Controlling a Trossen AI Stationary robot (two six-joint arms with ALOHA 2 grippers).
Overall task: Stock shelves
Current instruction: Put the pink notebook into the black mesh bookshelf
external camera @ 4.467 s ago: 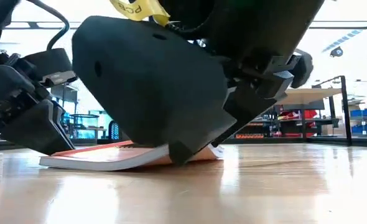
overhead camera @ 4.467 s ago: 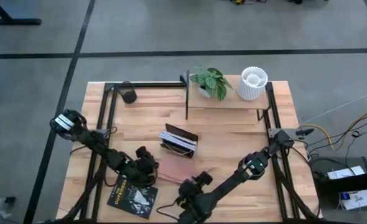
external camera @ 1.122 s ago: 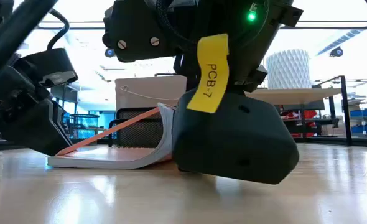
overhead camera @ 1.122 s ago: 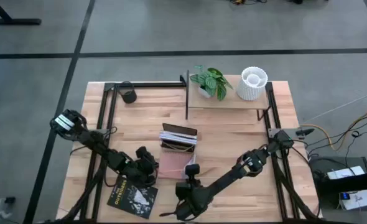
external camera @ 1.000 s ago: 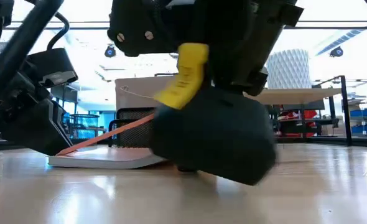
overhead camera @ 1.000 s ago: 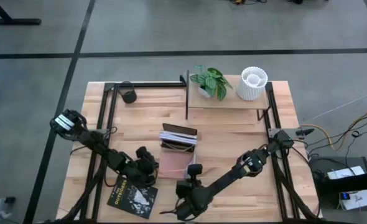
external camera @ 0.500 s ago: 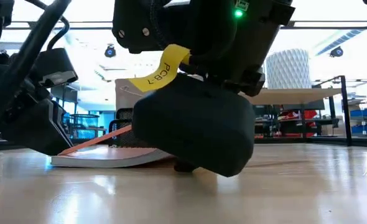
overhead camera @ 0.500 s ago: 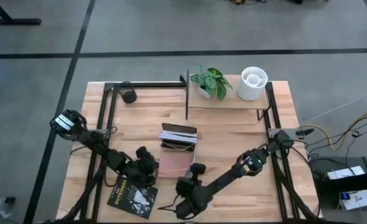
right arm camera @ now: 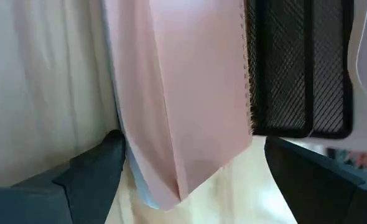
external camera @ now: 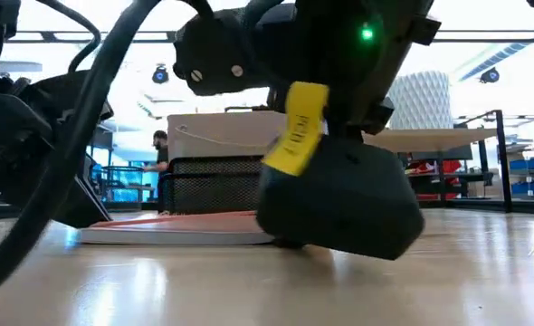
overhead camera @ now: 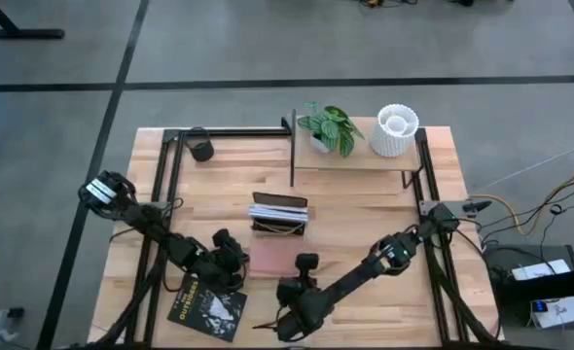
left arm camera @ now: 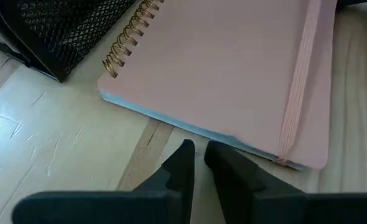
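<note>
At the near edge of the light-wood worktop (overhead camera: 365, 219) we see a dark-covered book with pale lettering (overhead camera: 207, 307) lying flat, just beside the left end effector (overhead camera: 236, 261), whose two dark fingers (left arm camera: 182, 167) sit together with only a thin gap and grip nothing, their tips just short of the edge of a flat pink spiral-bound notebook with a pale blue underside (overhead camera: 271, 258). The right end effector (overhead camera: 304, 264) sits at the notebook's opposite side with its fingers spread wide apart, one on either side of the notebook's corner in its wrist view, though we cannot tell if they touch it. The low view shows the notebook (external camera: 181, 226) lying flat on the worktop, with the right arm's dark housing and its yellow tag (external camera: 296, 127) close to the camera. Just behind the notebook stands a small black wire-mesh book rack (overhead camera: 278, 216) holding a tan book. Farther back, near the far right corner, stand the shelves (overhead camera: 355, 160), a thin black metal frame with a pale wooden board, carrying a green leafy potted plant (overhead camera: 328, 126) and a white ribbed cylindrical pot (overhead camera: 395, 129). A small dark cylinder (overhead camera: 201, 150) rests near the far left corner.
</note>
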